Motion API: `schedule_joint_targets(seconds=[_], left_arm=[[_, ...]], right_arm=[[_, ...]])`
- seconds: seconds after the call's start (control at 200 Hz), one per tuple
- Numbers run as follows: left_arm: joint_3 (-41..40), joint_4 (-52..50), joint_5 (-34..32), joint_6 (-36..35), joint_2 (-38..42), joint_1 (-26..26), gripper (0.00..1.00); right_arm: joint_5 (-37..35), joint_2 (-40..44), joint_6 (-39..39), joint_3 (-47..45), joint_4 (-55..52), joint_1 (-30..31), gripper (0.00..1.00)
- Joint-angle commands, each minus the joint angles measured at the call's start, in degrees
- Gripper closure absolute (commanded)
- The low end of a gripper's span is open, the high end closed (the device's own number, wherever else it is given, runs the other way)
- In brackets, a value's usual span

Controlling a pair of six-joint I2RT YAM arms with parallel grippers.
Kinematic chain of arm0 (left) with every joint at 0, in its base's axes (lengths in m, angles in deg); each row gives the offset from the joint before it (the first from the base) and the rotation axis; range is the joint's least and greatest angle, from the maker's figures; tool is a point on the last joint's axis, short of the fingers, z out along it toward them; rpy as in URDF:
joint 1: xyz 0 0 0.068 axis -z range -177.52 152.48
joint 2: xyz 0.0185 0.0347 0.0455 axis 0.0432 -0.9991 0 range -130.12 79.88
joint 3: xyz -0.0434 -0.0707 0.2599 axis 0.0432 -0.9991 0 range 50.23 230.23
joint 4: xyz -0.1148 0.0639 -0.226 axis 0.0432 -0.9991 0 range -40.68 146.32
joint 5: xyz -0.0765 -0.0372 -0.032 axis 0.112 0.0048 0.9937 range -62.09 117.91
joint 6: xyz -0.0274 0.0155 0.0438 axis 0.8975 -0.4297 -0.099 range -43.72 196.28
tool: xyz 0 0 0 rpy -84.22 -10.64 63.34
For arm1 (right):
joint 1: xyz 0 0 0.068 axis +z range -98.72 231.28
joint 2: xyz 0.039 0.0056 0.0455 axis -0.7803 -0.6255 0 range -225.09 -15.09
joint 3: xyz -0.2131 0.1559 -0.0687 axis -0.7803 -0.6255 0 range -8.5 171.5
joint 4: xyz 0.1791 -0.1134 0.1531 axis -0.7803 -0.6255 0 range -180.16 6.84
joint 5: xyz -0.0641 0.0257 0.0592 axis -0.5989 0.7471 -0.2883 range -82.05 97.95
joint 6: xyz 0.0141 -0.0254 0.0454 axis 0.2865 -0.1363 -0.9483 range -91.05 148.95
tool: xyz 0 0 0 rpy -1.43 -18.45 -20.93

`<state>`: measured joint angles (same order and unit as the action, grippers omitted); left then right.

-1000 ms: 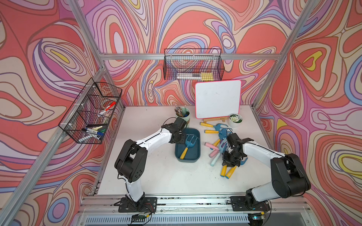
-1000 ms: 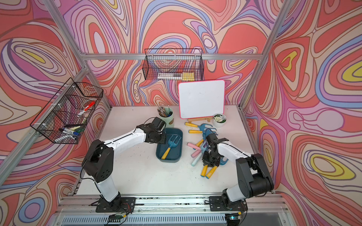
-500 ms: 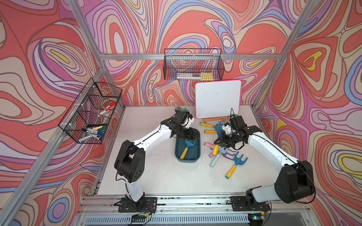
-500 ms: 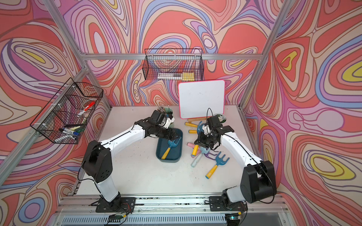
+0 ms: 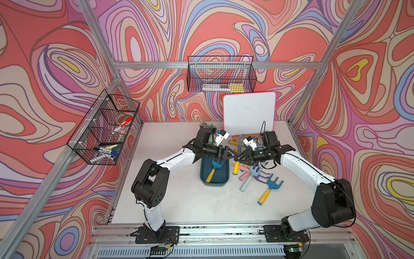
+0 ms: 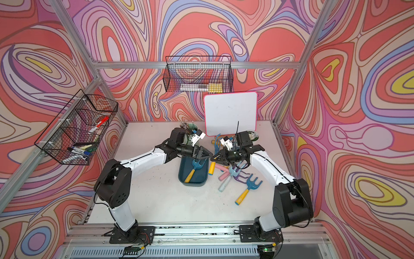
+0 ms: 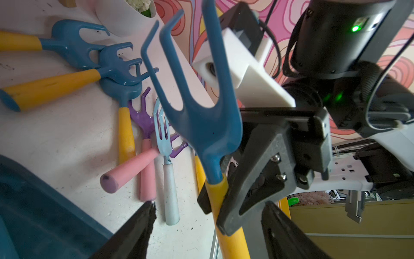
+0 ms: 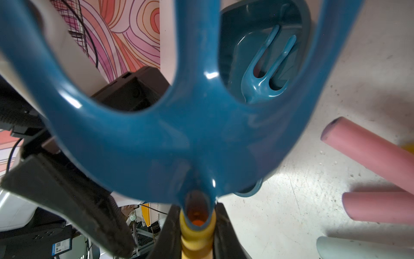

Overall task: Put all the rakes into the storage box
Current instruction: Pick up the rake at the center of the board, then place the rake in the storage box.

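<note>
Left pincer (image 5: 231,154): jaws spread, nothing in them. It hovers over the right end of the storage box, tip to tip with its partner. In the left wrist view its two fingers (image 7: 134,233) stand either side of a yellow handle, with no touch visible.

Storage box (image 5: 220,179), one: on the bench (image 5: 179,201), below the left pincer. It holds one boxed rake (image 5: 215,166) with a blue head, three tines and a yellow handle.

Right pincer (image 5: 239,157): pinching the yellow handle of the rake (image 7: 208,125) just under its blue head. The rake is in the air, its three tines up. Its handle hangs just off the box's right rim, so it is not in the box.

One whiteboard (image 5: 248,114) stands behind.

Heap (image 7: 143,139) on the bench, right of the box, counted in the left wrist view:
- three blue-headed, yellow-handled rakes
- two pink-handled tools
- one pale blue fork with a pale handle

Several cross or touch one another.

Farthest right in both top views, one lone rake (image 5: 270,188), blue and yellow, lies clear of the heap. Whether it is among those three I cannot tell.
</note>
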<state>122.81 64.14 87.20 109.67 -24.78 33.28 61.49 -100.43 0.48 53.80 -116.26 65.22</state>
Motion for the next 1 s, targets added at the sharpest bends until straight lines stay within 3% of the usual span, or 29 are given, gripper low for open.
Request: schedule_joint_targets(seconds=[0.0,0.205,0.571,0.706,0.951,0.997], left_arm=[[0.37,9.15,2.84,4.5,-2.39,-0.31,0.22],[4.06,7.31,2.81,4.41,-5.62,-0.02,0.27],[3.71,5.36,2.32,4.84,-7.14,1.01,0.54],[5.04,-4.28,-2.28,-0.02,-6.66,0.95,0.69],[5.13,-17.65,-12.64,-6.29,-4.99,0.92,0.85],[4.68,-18.55,-14.26,-6.53,-4.39,0.92,0.87]], right_arm=[[3.76,1.73,1.48,-1.01,1.94,1.33,1.0],[3.28,1.34,1.98,-1.18,1.62,3.12,1.0],[1.99,-2.15,-0.05,1.21,4.5,4.6,1.0],[1.29,-3.06,0.17,2.12,4.14,5.29,1.0],[-0.85,-2.58,0.17,2.58,3.35,5.53,1.0],[-1.52,-2.23,0.24,2.47,3.26,5.65,0.96]])
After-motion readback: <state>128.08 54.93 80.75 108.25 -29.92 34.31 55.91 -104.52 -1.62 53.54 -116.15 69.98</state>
